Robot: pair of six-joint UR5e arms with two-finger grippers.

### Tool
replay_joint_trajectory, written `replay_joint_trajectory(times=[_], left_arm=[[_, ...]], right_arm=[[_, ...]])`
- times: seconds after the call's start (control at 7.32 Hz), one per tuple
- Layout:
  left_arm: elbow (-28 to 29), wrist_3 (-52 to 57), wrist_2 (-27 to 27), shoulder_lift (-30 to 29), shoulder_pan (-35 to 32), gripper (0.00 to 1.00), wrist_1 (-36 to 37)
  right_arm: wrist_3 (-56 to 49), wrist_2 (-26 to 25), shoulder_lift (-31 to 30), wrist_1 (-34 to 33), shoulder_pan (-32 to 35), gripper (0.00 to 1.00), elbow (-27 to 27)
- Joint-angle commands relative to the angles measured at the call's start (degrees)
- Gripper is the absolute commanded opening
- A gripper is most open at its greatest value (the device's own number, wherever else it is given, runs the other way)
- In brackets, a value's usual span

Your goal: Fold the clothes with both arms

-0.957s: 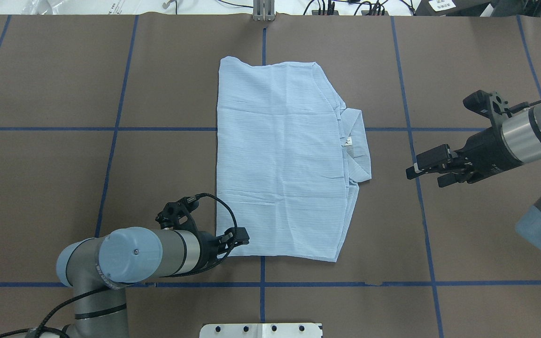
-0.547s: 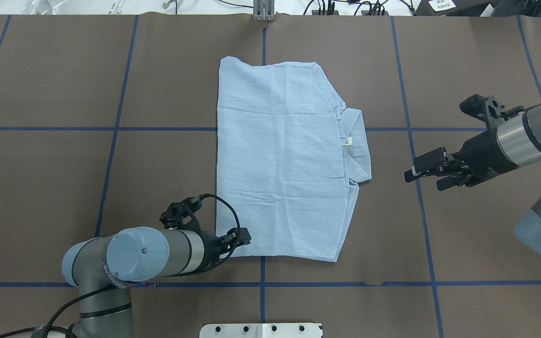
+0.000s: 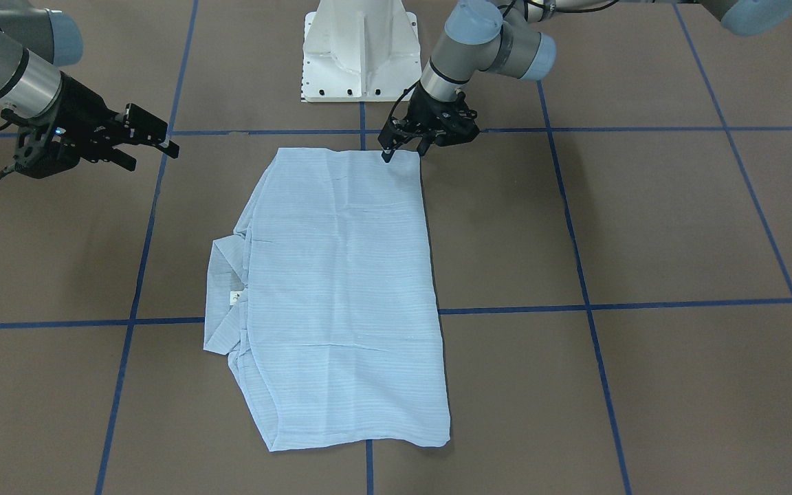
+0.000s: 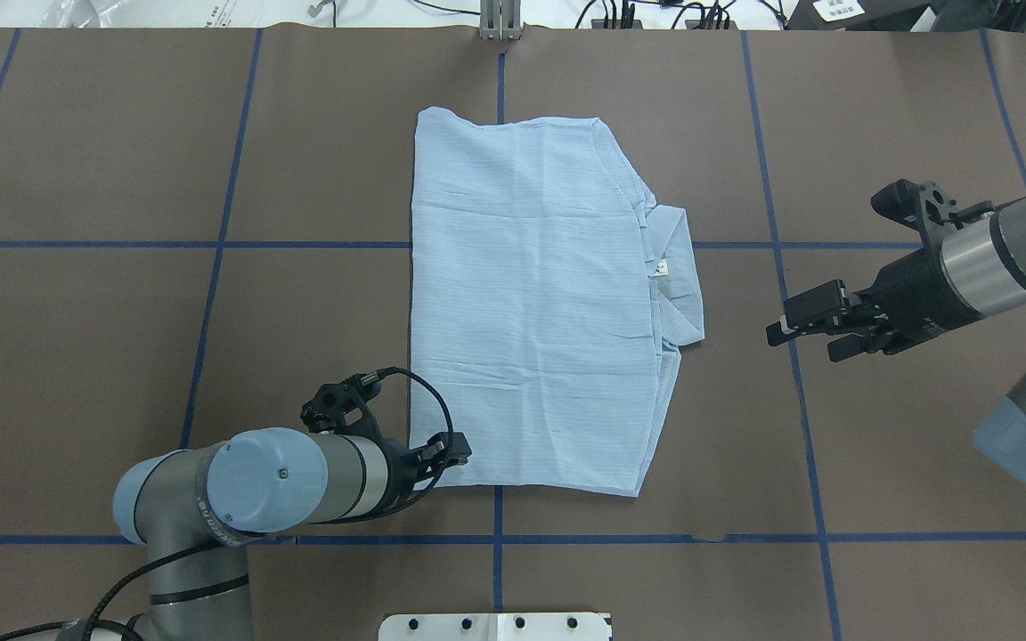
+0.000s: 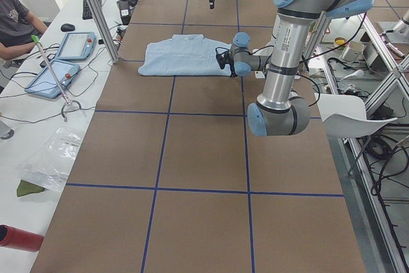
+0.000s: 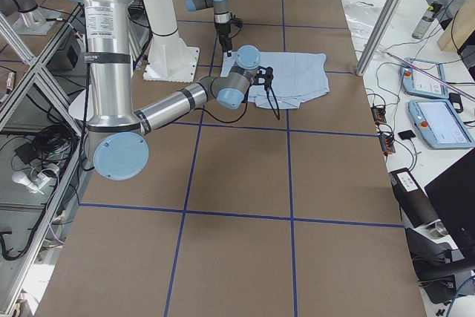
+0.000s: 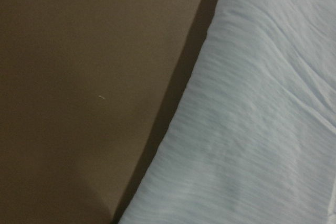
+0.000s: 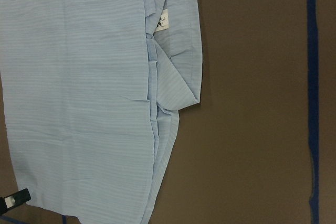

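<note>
The shirt (image 4: pixel 531 303) lies flat in the middle of the overhead frame on the brown table (image 4: pixel 121 356), folded into a tall rectangle. Its collar (image 4: pixel 680 285) and neck label (image 4: pixel 661 265) jut from the rectangle's right edge at about mid-height. Blue tape lines (image 4: pixel 210 267) run under the cloth.

The left gripper (image 3: pixel 404 151) sits at the shirt's lower left corner in the overhead frame. In the front-facing view that is the cloth's upper right corner. There one fingertip (image 3: pixel 386 157) is down on the shirt's top edge and the other is just off the corner over bare table. The fingers are parted across the corner and have not closed on the cloth. The left wrist view shows only the shirt's edge running diagonally, with its shadow on the table.

The right gripper (image 4: pixel 802 343) hangs at centre right of the overhead frame, pointing towards the collar but well apart from it. Its fingers are spread and hold nothing.

The white pedestal base (image 3: pixel 361 48) stands at top centre of the front-facing view.

In the exterior left view a clear plastic bag (image 5: pixel 54 158) lies flat on the white bench at lower left, and it looks empty, though the view is too small to be sure. A red cylinder (image 5: pixel 16 238) lies in the bottom left corner, two tablets (image 5: pixel 64 61) sit at upper left, and a seated person (image 5: pixel 16 20) is beside them
</note>
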Motion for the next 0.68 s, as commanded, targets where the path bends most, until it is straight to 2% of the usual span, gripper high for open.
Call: replay_joint_trajectory(times=[0.0, 0.41, 0.55], left_arm=[[-0.1, 0.0, 0.0, -0.2, 0.1, 0.93, 1.4], [0.0, 0.0, 0.0, -0.2, 0.1, 0.91, 1.4], [0.0, 0.0, 0.0, -0.3, 0.1, 0.84, 1.4]], right_arm=[[0.0, 0.0, 0.0, 0.0, 0.0, 1.00, 0.0], [0.0, 0.0, -0.1, 0.0, 0.1, 1.00, 0.0], [0.0, 0.1, -0.1, 0.0, 0.3, 1.00, 0.0]])
